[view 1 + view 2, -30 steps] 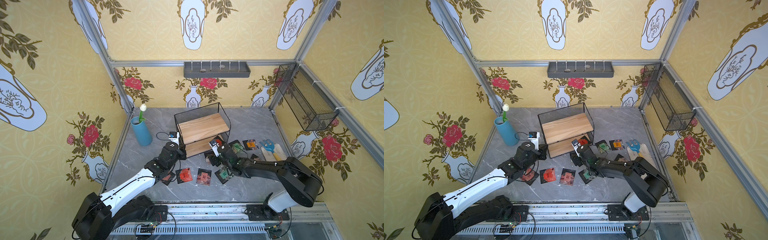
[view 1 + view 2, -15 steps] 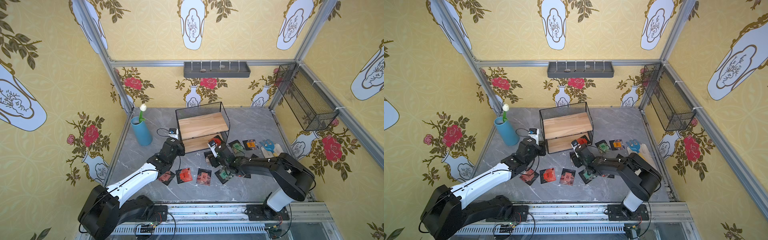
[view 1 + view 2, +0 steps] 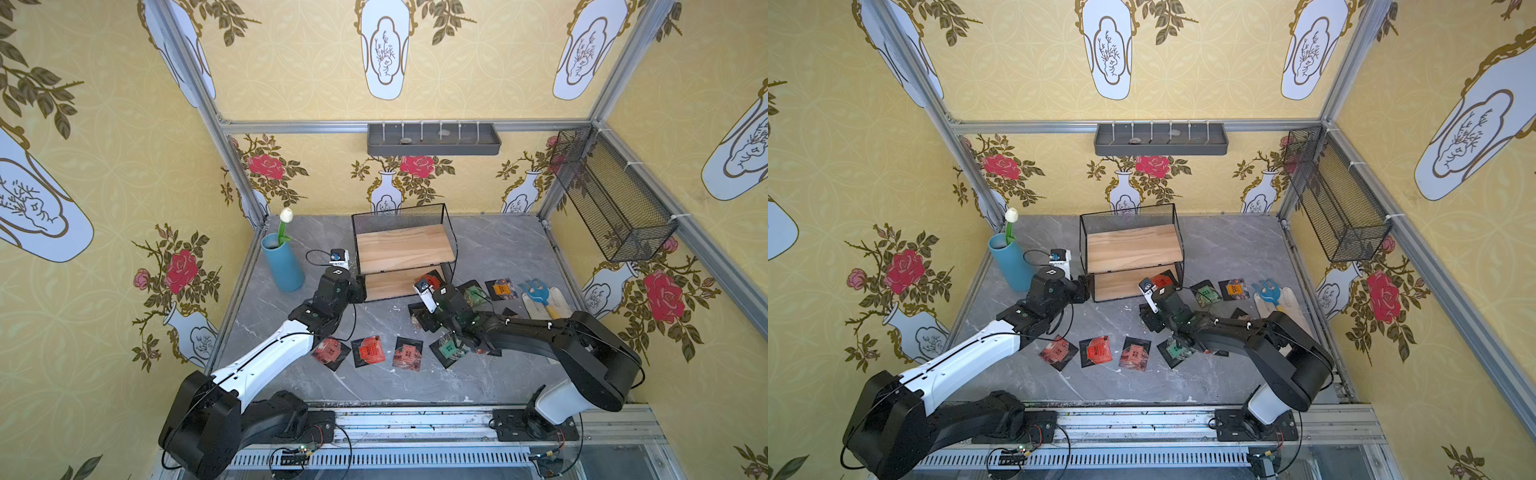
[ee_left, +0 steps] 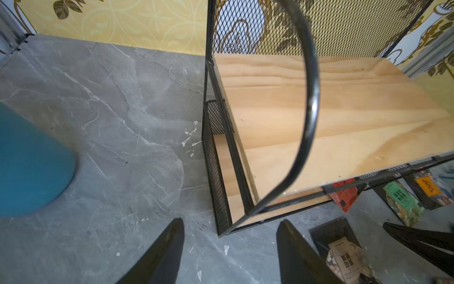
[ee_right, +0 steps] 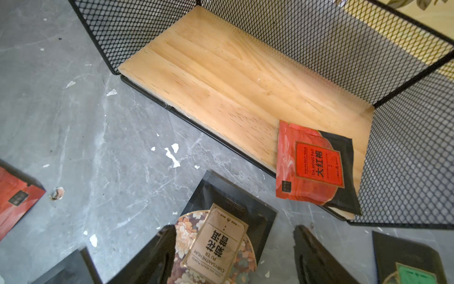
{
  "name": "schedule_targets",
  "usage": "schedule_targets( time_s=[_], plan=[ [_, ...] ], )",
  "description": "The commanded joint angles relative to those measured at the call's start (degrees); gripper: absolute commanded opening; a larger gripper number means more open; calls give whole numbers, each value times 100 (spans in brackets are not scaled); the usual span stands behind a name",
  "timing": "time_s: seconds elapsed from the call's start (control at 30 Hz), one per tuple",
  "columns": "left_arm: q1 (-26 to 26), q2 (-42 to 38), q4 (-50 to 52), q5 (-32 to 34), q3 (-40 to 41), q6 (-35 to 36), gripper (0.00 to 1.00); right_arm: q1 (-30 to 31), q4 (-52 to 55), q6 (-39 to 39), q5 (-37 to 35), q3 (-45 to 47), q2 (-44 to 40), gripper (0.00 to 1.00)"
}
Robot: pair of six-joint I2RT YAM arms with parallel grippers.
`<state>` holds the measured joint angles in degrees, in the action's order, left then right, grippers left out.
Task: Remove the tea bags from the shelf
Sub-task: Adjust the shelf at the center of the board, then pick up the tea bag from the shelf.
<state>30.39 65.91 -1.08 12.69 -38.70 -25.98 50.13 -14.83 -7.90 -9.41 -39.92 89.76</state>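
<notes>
The shelf (image 3: pixel 402 253) (image 3: pixel 1133 249) stands mid-table, its top board bare. One red tea bag (image 3: pixel 430 280) (image 5: pixel 312 169) (image 4: pixel 344 195) lies at the right end of the lower board, overhanging its front edge. Several more tea bags lie on the table, among them red ones (image 3: pixel 370 350) (image 3: pixel 1096 351) and a green one (image 3: pixel 451 349). My left gripper (image 4: pixel 231 222) (image 3: pixel 359 291) is open and empty, just off the shelf's lower left front corner. My right gripper (image 5: pixel 234 228) (image 3: pixel 419 318) is open over a beige tea bag (image 5: pixel 216 246) that lies flat on the table in front of the shelf.
A blue vase (image 3: pixel 282 266) (image 4: pixel 32 167) with a white tulip stands left of the shelf. A blue hand rake (image 3: pixel 536 289) lies on a pale object at the right. A grey wall tray (image 3: pixel 432 139) and a black mesh basket (image 3: pixel 611 195) hang on the walls.
My left gripper has moved a little forward, up to the shelf's left corner, and its jaws have gone from shut to open. The right gripper has barely shifted.
</notes>
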Motion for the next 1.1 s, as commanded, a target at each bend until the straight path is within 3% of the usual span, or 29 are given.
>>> schedule_targets(
  time_s=[0.0,0.4,0.8,0.9,1.07],
  plan=[
    [-7,-276,348,-431,147,-384,70,-31,125,-476,-158,-252,150,79],
    [-11,-1396,982,-729,621,-737,73,-189,-603,-824,-578,-522,932,85],
    [-7,-1651,1161,-610,780,-821,73,-485,-1145,-946,-448,-654,1468,84],
    [-7,-1652,1154,-587,785,-821,73,-559,-1143,-931,-334,-720,1583,82],
    [-11,-1634,1167,-556,758,-822,73,-661,-1088,-811,-67,-761,1712,66]
  ],
)
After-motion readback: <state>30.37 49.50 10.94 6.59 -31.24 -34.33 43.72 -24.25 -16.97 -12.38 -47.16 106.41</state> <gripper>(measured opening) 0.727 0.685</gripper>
